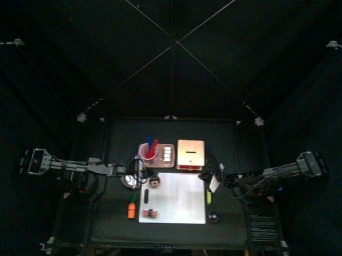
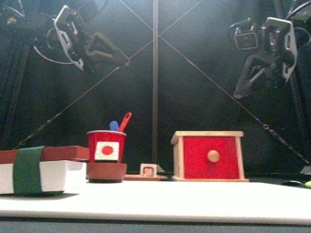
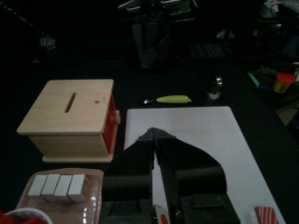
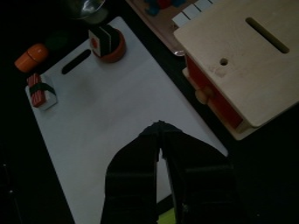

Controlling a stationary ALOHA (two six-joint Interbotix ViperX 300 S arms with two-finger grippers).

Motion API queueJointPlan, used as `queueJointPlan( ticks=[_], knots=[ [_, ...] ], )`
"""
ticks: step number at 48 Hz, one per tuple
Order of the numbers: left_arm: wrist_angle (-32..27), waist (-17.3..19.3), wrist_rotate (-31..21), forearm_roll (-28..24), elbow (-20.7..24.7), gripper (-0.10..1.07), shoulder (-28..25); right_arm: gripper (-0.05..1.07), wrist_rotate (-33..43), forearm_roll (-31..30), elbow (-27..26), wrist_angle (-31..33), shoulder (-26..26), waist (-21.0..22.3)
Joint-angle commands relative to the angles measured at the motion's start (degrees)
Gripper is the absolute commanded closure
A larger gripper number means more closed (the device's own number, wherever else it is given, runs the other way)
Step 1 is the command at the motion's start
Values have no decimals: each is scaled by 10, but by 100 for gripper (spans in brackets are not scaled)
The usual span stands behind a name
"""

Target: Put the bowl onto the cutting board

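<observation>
The white cutting board (image 1: 181, 200) lies at the table's front middle and fills much of both wrist views (image 3: 222, 140) (image 4: 105, 122). The small grey bowl (image 4: 93, 9) sits just off the board's left edge, beside a tiny dark cup (image 4: 107, 44). In the top view I can pick the bowl out near the left arm. My left gripper (image 3: 155, 133) hovers over the board's left end. My right gripper (image 4: 158, 128) hovers over its right end. Each stands open by only a narrow slit and holds nothing.
A wooden box with a red front (image 1: 191, 153) stands behind the board. Left of it are a red pen cup (image 2: 105, 155) and a white box with a green band (image 2: 36, 173). An orange piece (image 4: 30, 59) lies front left. A yellow-green piece (image 3: 173, 99) lies off the board's right end.
</observation>
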State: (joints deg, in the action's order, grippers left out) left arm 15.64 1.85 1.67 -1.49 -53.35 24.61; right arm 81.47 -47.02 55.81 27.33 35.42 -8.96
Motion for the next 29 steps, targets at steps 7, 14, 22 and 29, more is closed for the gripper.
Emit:
queueJointPlan(
  ticks=[7,14,22,29],
  knots=[
    [5,-1,1,1,8,55,4,58,0,2,-9,-7,3,-1],
    [5,-6,1,1,11,55,4,58,-2,-6,-10,-30,1,2],
    [4,-11,1,6,9,55,4,58,-1,-28,-9,-56,-2,4],
    [-11,-28,0,7,10,55,4,58,-1,-37,-9,-77,-9,11]
  ],
)
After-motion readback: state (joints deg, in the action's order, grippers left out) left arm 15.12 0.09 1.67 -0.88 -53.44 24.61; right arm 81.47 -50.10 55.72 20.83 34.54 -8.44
